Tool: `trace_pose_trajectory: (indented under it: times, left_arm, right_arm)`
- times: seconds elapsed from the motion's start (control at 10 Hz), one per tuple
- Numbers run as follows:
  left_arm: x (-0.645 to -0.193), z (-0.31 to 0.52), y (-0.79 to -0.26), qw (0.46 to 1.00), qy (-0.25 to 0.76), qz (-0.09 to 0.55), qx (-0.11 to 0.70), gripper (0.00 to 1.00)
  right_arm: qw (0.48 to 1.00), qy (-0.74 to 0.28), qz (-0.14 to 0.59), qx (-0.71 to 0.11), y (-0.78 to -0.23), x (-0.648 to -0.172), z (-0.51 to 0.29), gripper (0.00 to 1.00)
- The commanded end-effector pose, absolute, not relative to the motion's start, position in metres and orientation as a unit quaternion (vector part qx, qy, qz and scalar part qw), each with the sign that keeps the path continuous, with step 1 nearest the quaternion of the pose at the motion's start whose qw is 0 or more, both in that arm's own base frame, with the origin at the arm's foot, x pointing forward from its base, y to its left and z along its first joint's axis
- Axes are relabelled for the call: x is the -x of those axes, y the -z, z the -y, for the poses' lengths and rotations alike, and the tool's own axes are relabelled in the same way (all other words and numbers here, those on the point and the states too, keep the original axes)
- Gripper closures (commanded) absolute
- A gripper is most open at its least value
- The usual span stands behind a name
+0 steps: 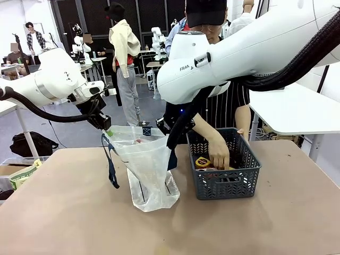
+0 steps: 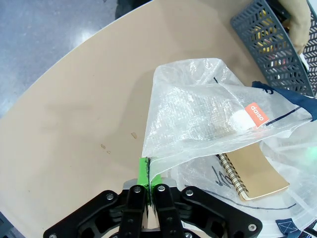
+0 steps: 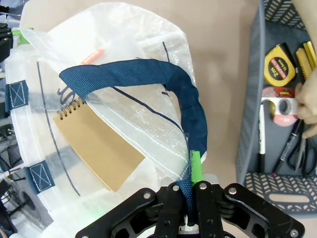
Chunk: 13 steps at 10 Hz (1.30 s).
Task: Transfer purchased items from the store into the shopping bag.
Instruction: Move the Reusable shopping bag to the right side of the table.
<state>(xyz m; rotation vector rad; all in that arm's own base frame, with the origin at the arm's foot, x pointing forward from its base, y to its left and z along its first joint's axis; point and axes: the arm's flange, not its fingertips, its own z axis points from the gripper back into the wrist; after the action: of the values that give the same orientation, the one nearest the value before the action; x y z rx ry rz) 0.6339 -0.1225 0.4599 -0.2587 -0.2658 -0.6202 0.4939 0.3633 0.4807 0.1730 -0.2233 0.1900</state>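
The shopping bag (image 1: 147, 171) stands open on the table, left of the store (image 1: 227, 178), a dark grey mesh basket. My left gripper (image 1: 105, 126) is shut on the bag's left rim (image 2: 163, 148). My right gripper (image 1: 172, 142) is shut on a navy handle (image 3: 185, 99) at the bag's right side. Together they hold the mouth wide. A brown spiral notebook (image 3: 99, 144) lies inside the bag. The person's hand (image 1: 219, 156) reaches into the store, where a yellow tape measure (image 3: 279, 64), a tape roll (image 3: 282, 106), pens and scissors lie.
Bare tan tabletop (image 1: 64, 212) stretches in front of and left of the bag. A white table (image 1: 297, 109) stands at the right, behind the basket. A black bag (image 1: 32, 143) lies on the floor at the left.
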Motion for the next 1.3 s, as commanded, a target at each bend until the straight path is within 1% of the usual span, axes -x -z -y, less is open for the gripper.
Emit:
trace_pose_trajectory:
  times: [0.0, 1.2]
  left_arm:
    - [-0.6315, 0.1181, -0.4609, 0.937, 0.3, 0.129, 0.123, 1.0]
    - [-0.6315, 0.1181, -0.4609, 0.937, 0.3, 0.129, 0.123, 1.0]
  right_arm:
    - [0.986, -0.09, 0.108, -0.092, -0.4809, -0.4949, -0.3602, 1.0]
    - [0.986, -0.09, 0.108, -0.092, -0.4809, -0.4949, -0.3602, 1.0]
